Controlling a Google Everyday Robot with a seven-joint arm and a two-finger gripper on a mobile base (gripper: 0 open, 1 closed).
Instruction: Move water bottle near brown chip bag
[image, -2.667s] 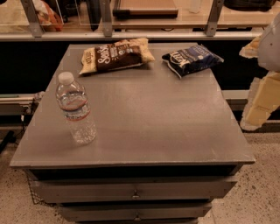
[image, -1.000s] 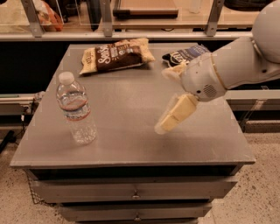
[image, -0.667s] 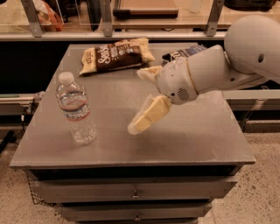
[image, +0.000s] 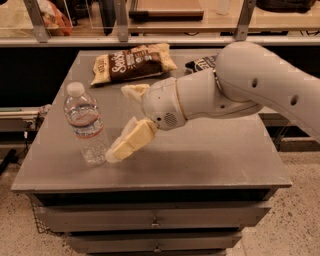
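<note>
My tool (image: 120, 123) hangs just right of the water bottle (image: 86, 125), fingers apart, not clamped on it. The bottle stands upright at the tabletop's (image: 215, 160) front left. The brown chip bag (image: 132, 62) lies well behind it, the path between them bare. A dark blue chip bag (image: 201, 63) peeks out behind my arm.

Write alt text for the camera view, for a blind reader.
A white robot arm reaches across a grey table, its open gripper close beside an upright water bottle. A brown chip bag lies at the back, a dark bag partly hidden behind the arm.
</note>
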